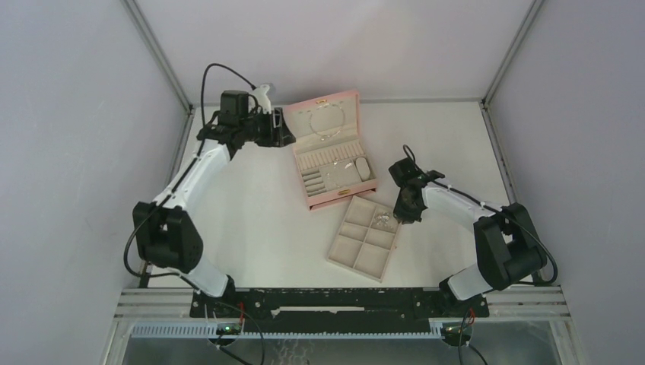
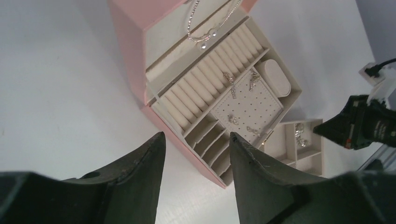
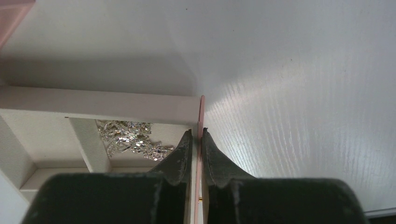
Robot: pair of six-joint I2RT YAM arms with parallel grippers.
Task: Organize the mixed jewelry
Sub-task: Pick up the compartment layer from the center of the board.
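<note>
Right hand [image 3: 196, 132] closed, pinching the outer wall of beige tray [image 3: 93, 100]; chain cluster [image 3: 128, 137] lay in the compartment just beside. Left hand [image 2: 196, 137] open, empty, above pink box [image 2: 128, 42]. Necklace [image 2: 205, 37] sat in the lid, earrings [image 2: 229, 77] on the dotted pad.

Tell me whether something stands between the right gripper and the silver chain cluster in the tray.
Nothing visible does. The right gripper pinches the tray wall, and its inner finger stands inside the same compartment as the silver chain cluster, right beside it.
</note>
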